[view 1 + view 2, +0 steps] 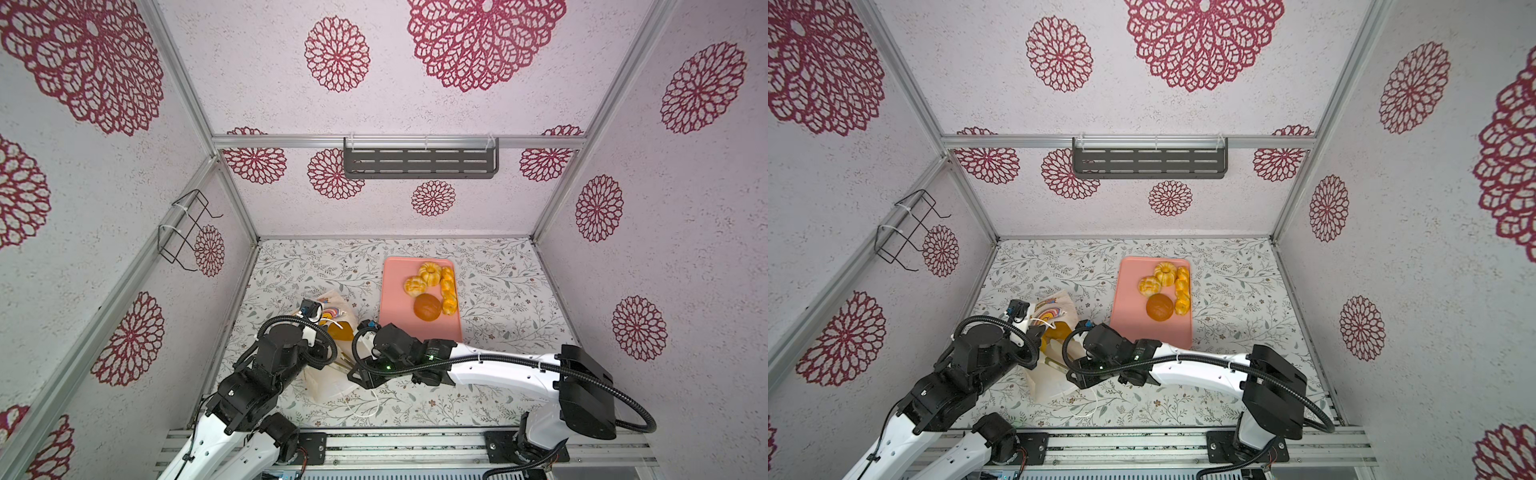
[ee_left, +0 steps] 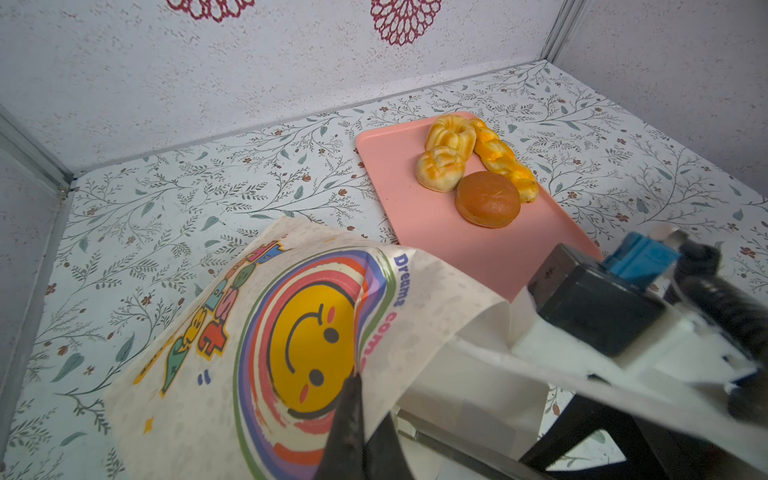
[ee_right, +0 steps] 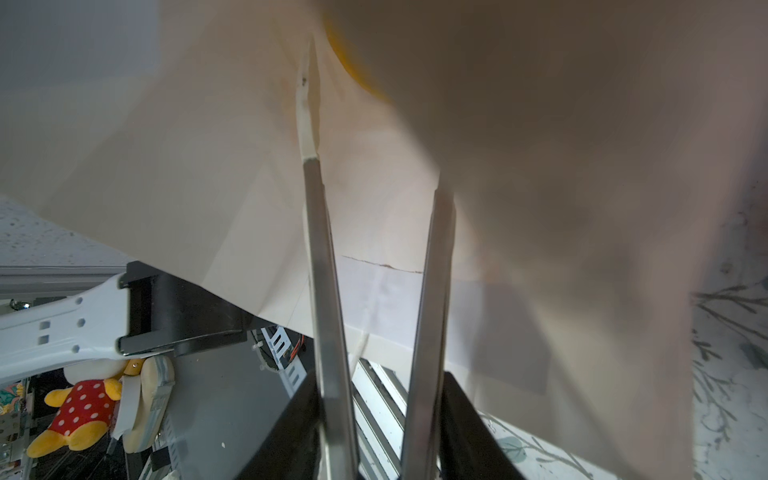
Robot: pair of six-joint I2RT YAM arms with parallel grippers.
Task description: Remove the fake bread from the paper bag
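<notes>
The paper bag [image 1: 328, 386] [image 1: 1054, 307] lies tilted at the front left of the table, its smiley print [image 2: 307, 349] facing up. My left gripper [image 2: 357, 380] is shut on the bag's upper rim and holds the mouth up. My right gripper [image 3: 374, 166] is open, its long metal fingers [image 1: 344, 362] [image 1: 1055, 362] reaching into the bag; one tip is hidden behind paper. An orange piece of fake bread [image 1: 338, 331] [image 3: 353, 70] shows inside. On the pink tray [image 1: 399, 316] lie a ring [image 1: 429, 273], a knotted roll [image 1: 414, 286], a braided stick [image 1: 448, 289] and a dark brown bun [image 1: 427, 307].
A white cord handle [image 1: 365, 409] of the bag trails on the table near the front edge. A grey slotted shelf [image 1: 420, 162] hangs on the back wall and a black wire rack [image 1: 187, 232] on the left wall. Both arms crowd the front left.
</notes>
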